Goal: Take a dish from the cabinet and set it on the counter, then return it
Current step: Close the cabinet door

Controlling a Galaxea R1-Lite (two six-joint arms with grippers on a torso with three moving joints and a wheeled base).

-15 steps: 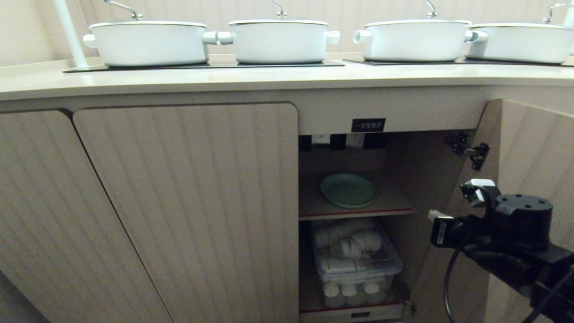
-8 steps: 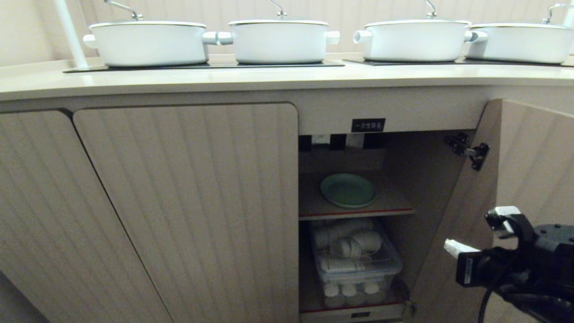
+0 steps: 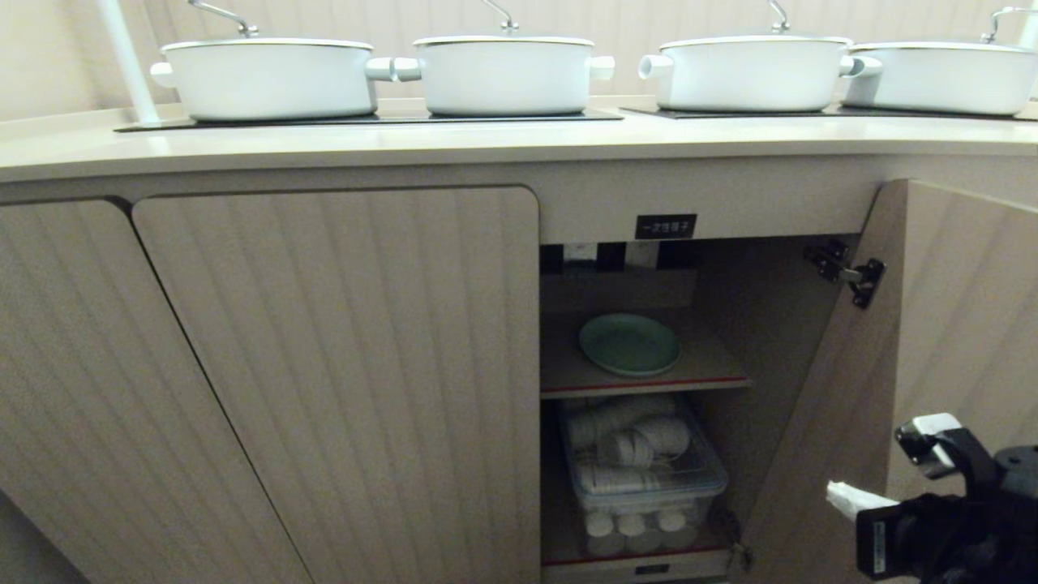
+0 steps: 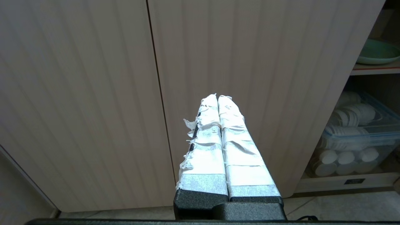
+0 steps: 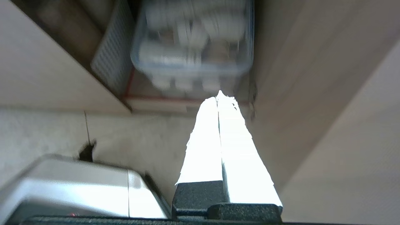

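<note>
The dish (image 3: 629, 344), a pale mint-green plate, lies flat on the inner shelf of the cabinet (image 3: 762, 324), below the small black label (image 3: 666, 226). It also shows in the left wrist view, where the dish (image 4: 378, 52) sits on the shelf at the picture's edge. The cabinet door (image 3: 957, 324) is swung open to the right. My right gripper (image 3: 837, 493) is low in front of that door, shut and empty, well below and right of the dish; in its own view the right gripper (image 5: 218, 95) points at the cabinet's bottom shelf. My left gripper (image 4: 217, 97) is shut, facing the closed doors. The counter (image 3: 486, 142) runs above.
Several white lidded pots (image 3: 268, 77) stand on black hob panels on the counter. A clear plastic box (image 3: 649, 478) of white cups fills the bottom shelf. Closed ribbed doors (image 3: 340, 365) lie to the left. A grey part of the robot's base (image 5: 72, 187) is beside the right gripper.
My right arm has sunk and drawn back to the right, away from the cabinet opening, staying shut. The dish has not moved on its shelf.
</note>
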